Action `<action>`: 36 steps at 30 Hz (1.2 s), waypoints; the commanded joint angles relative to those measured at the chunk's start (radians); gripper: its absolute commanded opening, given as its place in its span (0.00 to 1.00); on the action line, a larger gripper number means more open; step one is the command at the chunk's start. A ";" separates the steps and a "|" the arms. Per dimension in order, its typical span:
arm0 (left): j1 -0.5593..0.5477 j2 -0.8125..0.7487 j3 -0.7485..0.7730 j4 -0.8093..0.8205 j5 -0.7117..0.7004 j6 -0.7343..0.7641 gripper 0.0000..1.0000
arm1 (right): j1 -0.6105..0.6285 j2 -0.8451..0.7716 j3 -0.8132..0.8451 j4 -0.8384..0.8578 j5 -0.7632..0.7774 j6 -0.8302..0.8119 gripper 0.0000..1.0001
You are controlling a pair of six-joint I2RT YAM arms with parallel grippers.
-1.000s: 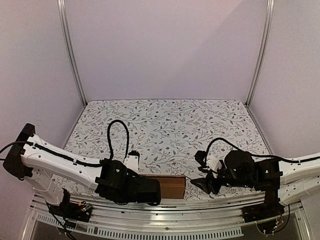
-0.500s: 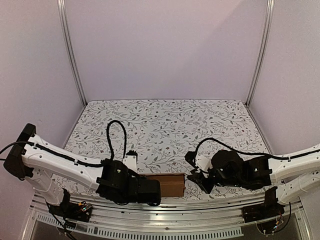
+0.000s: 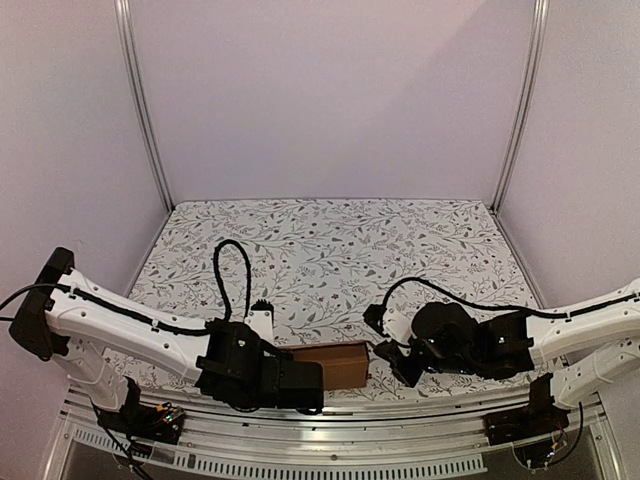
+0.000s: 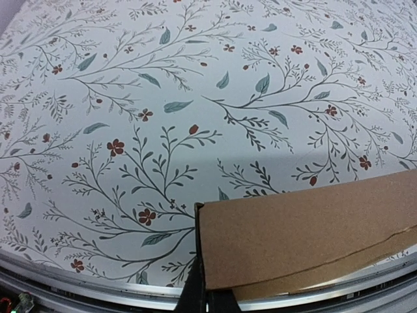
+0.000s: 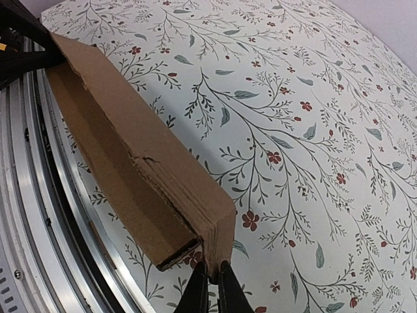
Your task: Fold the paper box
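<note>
The box (image 3: pixel 335 362) lies along the table's (image 3: pixel 330 240) near edge, midway. The left gripper (image 4: pixel 207 297) and right gripper (image 5: pixel 210 288) each pinch one end. Uneven pulling could crumple it or drag it off that edge.

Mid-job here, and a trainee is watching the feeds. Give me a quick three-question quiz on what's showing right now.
1. True or false: the paper box lies at the far edge of the table.
2. Its form: A flat sheet, B oblong box, C crumpled ball?
3. Fill in: the left tool is at the box's left end in the top view; at its right end is the ___ tool.
Key: 1 false, near edge; 2 B; 3 right tool.
</note>
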 commanded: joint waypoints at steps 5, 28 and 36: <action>-0.022 0.026 0.027 -0.022 -0.030 -0.009 0.00 | 0.006 0.027 0.046 0.012 0.020 -0.015 0.03; -0.046 0.152 0.123 -0.081 -0.075 0.033 0.00 | 0.006 0.035 0.235 -0.192 0.017 0.207 0.00; -0.045 0.157 0.114 -0.066 -0.090 0.050 0.00 | 0.006 0.062 0.261 -0.278 0.022 0.274 0.00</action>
